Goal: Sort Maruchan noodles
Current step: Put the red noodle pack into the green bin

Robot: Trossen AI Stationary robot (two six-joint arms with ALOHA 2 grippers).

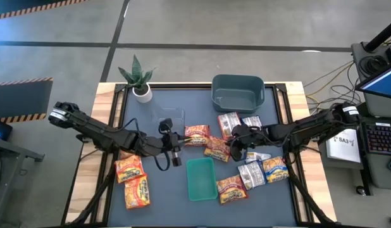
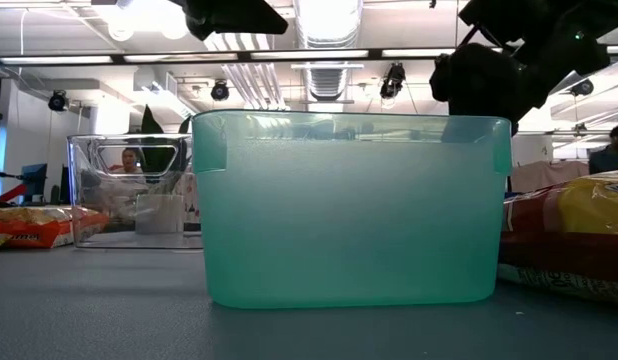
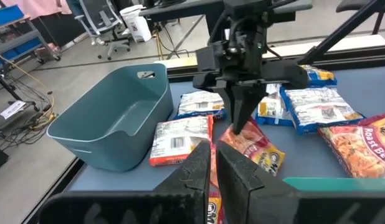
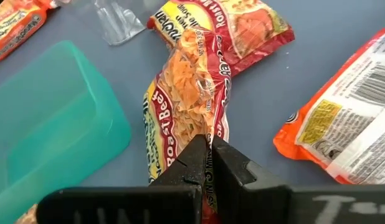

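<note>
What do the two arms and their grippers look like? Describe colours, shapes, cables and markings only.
Both arms are dark, slender and jointed, each with a light grey band near its base. The left gripper and right gripper end in two flat black fingers. Black cables loop beside the left arm's wrist. White hand-lettered marks cross the right gripper's body.

— What are the noodle packets (image 4: 192,106) made of?
— Thin plastic film, glossy and crinkled, catching the light along the creases.
— And the green tray (image 1: 200,178)?
— Translucent plastic, smooth, with a frosted look. The grey-blue bin (image 3: 114,121) is opaque plastic, smooth and duller.
— The table?
— A matt dark mat (image 1: 176,212) with pale bare wood (image 1: 104,101) along its edges. The clear box (image 2: 129,190) is shiny, see-through plastic.
</note>
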